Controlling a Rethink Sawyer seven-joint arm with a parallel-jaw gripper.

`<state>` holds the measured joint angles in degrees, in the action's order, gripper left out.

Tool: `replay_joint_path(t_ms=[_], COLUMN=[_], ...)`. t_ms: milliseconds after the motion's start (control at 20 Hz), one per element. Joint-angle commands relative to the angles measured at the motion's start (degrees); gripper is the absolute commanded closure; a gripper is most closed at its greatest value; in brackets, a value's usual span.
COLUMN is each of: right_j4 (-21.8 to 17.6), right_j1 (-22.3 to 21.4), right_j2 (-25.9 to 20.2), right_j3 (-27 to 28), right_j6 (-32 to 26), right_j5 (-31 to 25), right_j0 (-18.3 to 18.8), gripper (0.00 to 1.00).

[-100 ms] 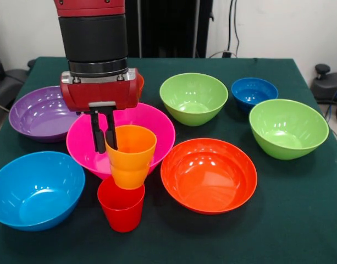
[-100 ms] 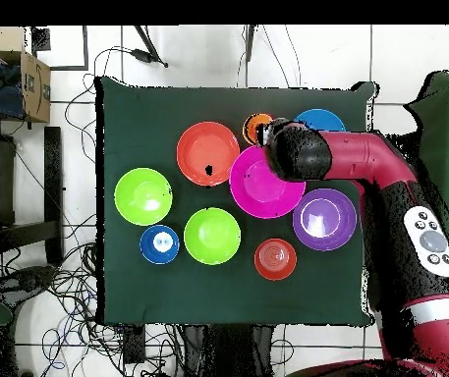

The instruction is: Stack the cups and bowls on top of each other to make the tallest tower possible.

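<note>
The red and black arm comes down from the top left of the front view, its black wrist and its red gripper housing slightly tilted above the glossy pink plastic bowl (image 1: 152, 127). In the overhead view the arm sweeps from the lower right edge up and across to the left, its black end sitting over the upper right rim of the pink bowl (image 2: 264, 184).

The gripper (image 1: 104, 148) points down at a slight tilt. Its two black fingers (image 1: 97, 135) hang close together at the left rim of the tapered orange plastic cup (image 1: 132, 155), one apparently just inside the rim and one outside, so they look clamped on the cup's wall. The orange cup is held upright, just over the mouth of the glossy red plastic cup (image 1: 122, 212), which rests on the green cloth of the bench (image 1: 300, 220) at lower centre, just in front of the pink bowl.

Around them, in the front view: a large light blue bowl (image 1: 36, 190) at lower left, a purple bowl (image 1: 39, 113) at middle left, a large orange-red bowl (image 1: 208, 175) right of the cups, a lime green bowl (image 1: 193, 98) at upper centre, a second lime green bowl (image 1: 288, 128) at right, and a small dark blue bowl (image 1: 254, 92) at upper right. A small orange-red bowl (image 2: 275, 258) shows in the overhead view, below the pink bowl.
</note>
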<state>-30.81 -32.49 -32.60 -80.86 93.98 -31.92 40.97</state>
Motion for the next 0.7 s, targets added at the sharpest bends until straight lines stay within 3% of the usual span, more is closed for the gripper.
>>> replay_joint_path(t_ms=[50,400,700], right_j4=[-5.1,-6.5,-6.9], right_j1=[1.3,2.2,5.5], right_j2=[-0.5,-0.7,-2.3], right_j3=[1.3,1.7,5.0], right_j6=[-10.9,-10.7,-14.0], right_j5=[-4.1,-2.3,-2.3], right_j0=[-1.8,-1.4,-0.5], gripper=[1.0,1.0,1.0])
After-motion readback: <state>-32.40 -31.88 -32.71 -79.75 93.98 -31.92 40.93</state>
